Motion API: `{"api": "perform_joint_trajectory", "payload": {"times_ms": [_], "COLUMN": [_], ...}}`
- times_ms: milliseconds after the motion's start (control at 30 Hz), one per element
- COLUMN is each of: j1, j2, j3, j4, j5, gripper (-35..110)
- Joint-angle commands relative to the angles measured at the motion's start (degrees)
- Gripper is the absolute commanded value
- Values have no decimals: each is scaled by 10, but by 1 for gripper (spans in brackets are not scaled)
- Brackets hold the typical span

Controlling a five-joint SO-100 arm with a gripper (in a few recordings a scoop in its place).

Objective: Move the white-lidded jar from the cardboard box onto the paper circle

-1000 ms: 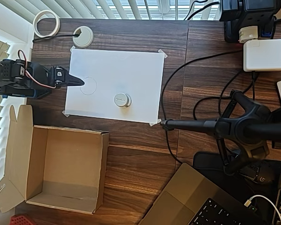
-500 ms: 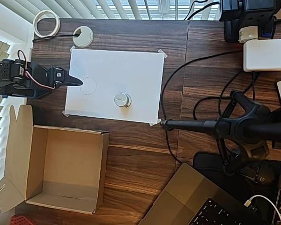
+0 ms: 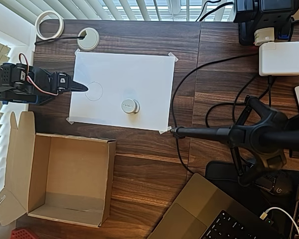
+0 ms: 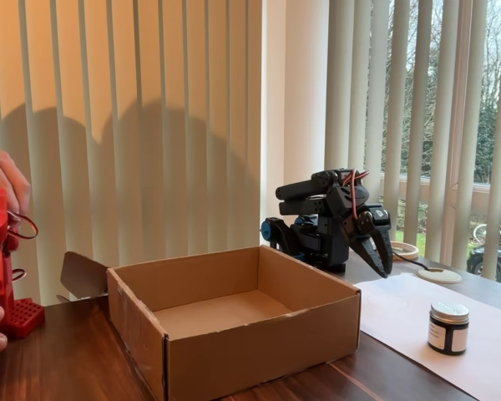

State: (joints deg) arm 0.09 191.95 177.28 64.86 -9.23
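The desk (image 3: 149, 164) of dark wood lies under everything, and the box (image 3: 65, 179) is the largest thing on it, open-topped with nothing inside, sitting below the jaws in the overhead view and in front of them, toward the camera, in the fixed view (image 4: 234, 322). A white sheet (image 3: 134, 74) is taped to the desk just ahead of the jaws, its left edge passing under their tip in the overhead view; in the fixed view it lies low and right of them (image 4: 409, 322). The arm (image 3: 25, 84), black with blue parts, is folded up behind the tip at the left edge of the overhead view, and in the fixed view it stands behind the box (image 4: 326, 221). The gripper (image 3: 81, 87) hangs in the air with nothing in it, its dark fingers pointing right toward the sheet in the overhead view and angled down in the fixed view (image 4: 382, 257); from above the jaws look drawn together to a single point, and though the side view seems to show a narrow slit between them, they are fully shut. The circle (image 3: 93, 91), a faint pencil ring on the sheet, lies just beyond the tip. The jar (image 3: 130, 106) stands upright on the sheet, clear of the box, past the circle and well apart from the jaws; in the fixed view it is a dark jar with a pale lid, low and to their right (image 4: 448, 327)
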Motion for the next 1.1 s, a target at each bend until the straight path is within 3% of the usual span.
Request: {"api": "perform_joint_trajectory", "payload": {"times_ms": [0, 1067], "j1": [-2, 6], "j2": [38, 38], "j3": [-11, -11], "j4": [7, 1], "j5": [-2, 5], "gripper": [0, 0]}}
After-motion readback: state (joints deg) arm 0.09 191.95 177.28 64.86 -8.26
